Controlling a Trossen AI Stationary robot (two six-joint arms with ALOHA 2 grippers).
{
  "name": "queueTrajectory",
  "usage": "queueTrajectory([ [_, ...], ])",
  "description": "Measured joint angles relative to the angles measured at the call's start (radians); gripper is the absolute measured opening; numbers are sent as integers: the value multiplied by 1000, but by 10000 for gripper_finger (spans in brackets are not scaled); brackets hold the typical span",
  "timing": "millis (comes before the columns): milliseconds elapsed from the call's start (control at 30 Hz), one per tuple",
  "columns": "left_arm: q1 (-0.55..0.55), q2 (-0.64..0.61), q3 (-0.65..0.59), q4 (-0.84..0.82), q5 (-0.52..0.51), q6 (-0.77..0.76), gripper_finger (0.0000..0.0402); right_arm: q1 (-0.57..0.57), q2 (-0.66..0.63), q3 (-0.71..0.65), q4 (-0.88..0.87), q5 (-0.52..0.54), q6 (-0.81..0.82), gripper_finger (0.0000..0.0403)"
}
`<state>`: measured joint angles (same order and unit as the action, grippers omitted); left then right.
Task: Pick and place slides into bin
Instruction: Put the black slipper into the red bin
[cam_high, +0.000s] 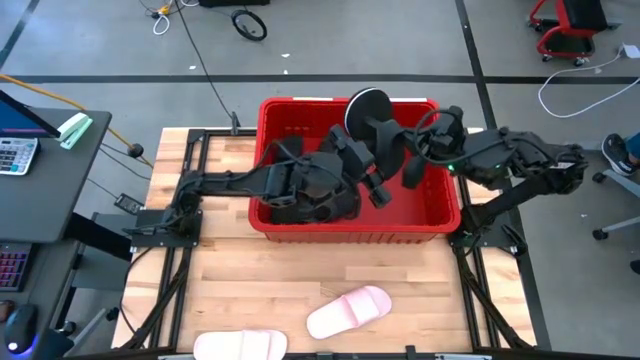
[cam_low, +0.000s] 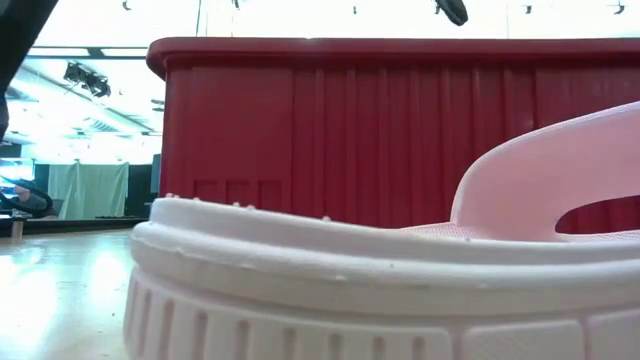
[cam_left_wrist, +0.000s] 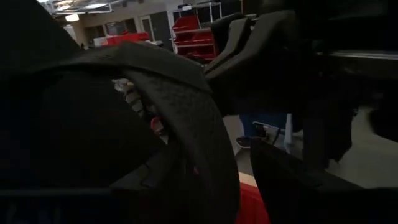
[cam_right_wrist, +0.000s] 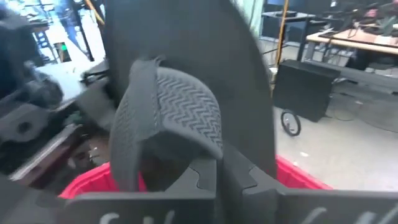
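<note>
The red bin (cam_high: 440, 215) is shown in the upper centre of the high view, resting on the pale wooden counter (cam_high: 260, 280). Its walls are seen as ribbed plastic under a thick rim; in the low view the ribbed wall (cam_low: 400, 140) fills the background.

Both arms are reached into the bin and crowd its interior, so that its floor is largely hidden. The left tool (cam_high: 345, 145) is placed over the bin's middle, with dark slides (cam_high: 310, 205) heaped beneath the arm; whether it is clenched cannot be told. In the left wrist view a black slide (cam_left_wrist: 186, 124) with a finely textured strap blocks most of the frame.

The right tool (cam_high: 385, 135) is located near the bin's upper edge and is clenched on a black slide (cam_high: 366, 108), which is held on edge so that its rounded sole stands above the rim. In the right wrist view this slide's wide strap (cam_right_wrist: 174, 106) is marked by a zigzag tread pattern.

Two pale pink slides are left on the counter below the bin: one (cam_high: 348, 310) lies at an angle at lower centre, the other (cam_high: 240, 346) at the lower edge. In the low view the nearer one (cam_low: 380, 290) obstructs the foreground; a ridged, foamy sole and arched strap are seen.

At the left a side desk with a calculator (cam_high: 15, 155) is visible, and cables (cam_high: 580, 85) are strewn on the floor.
</note>
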<state>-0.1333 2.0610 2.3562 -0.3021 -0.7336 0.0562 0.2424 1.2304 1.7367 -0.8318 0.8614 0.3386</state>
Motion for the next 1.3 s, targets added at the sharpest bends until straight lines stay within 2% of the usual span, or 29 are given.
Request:
queueTrajectory([
  [100, 9, 0, 0, -5, 30, 17, 181, 0, 8, 0, 0, -16, -3, 1],
  [200, 8, 0, 0, -6, 32, 45, 154, 0, 8, 0, 0, -16, -44, 1],
  [300, 0, 0, 0, -12, 34, 101, 104, 0, 0, 0, 0, -17, -101, 12],
  [400, -8, -1, 0, -31, 34, 168, 35, 1, -18, 0, -1, -24, -161, 26],
  [467, -10, -10, 0, -78, 35, 182, 13, 2, -34, -1, -3, -32, -184, 32],
  [567, -7, -37, 0, -184, 56, 169, 12, 4, -58, -2, -6, -62, -193, 35],
  [633, 4, -54, 2, -244, 114, 130, 7, 4, -73, -3, -7, -112, -195, 36],
  [833, 61, -119, 0, -341, 508, 82, 6, 2, -93, -1, -21, -410, -220, 48],
  [900, 76, -133, 0, -346, 606, 74, 5, 2, -94, -1, -36, -517, -185, 59],
  [967, 90, -145, -1, -384, 665, 57, 6, 2, -92, -1, -55, -572, -146, 73],
  [1133, 110, -165, -1, -444, 676, 33, 5, 2, -87, 1, -101, -582, -123, 119],
  [1300, 116, -163, -1, -546, 686, 34, 5, 2, -75, 1, -110, -479, -146, 159],
])
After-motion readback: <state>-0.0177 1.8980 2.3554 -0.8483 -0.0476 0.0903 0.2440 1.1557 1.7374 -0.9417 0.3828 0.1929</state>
